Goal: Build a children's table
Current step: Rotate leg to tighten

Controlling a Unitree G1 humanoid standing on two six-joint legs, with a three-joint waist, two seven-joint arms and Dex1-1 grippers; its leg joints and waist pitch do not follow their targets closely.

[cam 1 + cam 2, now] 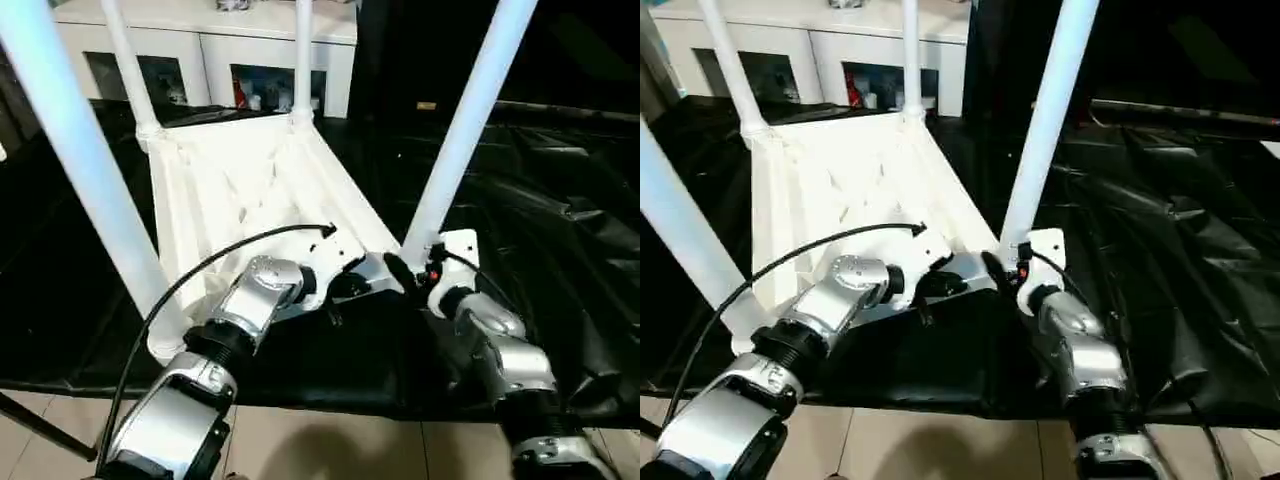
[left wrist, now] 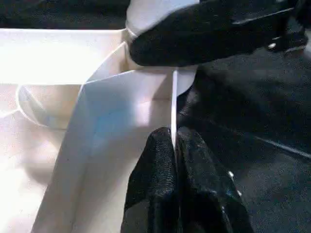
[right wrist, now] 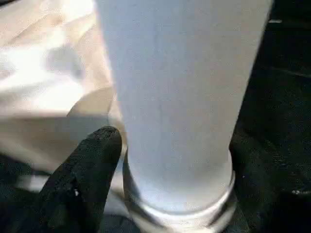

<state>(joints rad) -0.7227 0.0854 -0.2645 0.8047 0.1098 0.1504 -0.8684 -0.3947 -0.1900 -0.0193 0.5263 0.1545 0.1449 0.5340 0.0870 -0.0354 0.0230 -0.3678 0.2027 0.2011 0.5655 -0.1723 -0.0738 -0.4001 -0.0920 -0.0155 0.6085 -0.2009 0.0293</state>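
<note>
- The right gripper (image 1: 418, 262) straddles the base of the near-right leg (image 1: 462, 130), one black finger (image 3: 80, 179) on each side of the tube just above its silver collar (image 3: 182, 206). To seat this leg well, keep the grasp low and press or twist straight along the tube's axis, so it does not cock in the socket.
- The left gripper (image 2: 174, 145) is pinched shut on the thin rim (image 2: 173, 104) of the tabletop, close beside that same corner. It should act as the brace and hold firm while the other arm works.
- The children's table (image 1: 255, 185) lies upside down on the black-covered work table (image 1: 560, 230), ribbed underside up, all four legs standing in their corner sockets.
- I judge slipping on the smooth tube the main risk.
</note>
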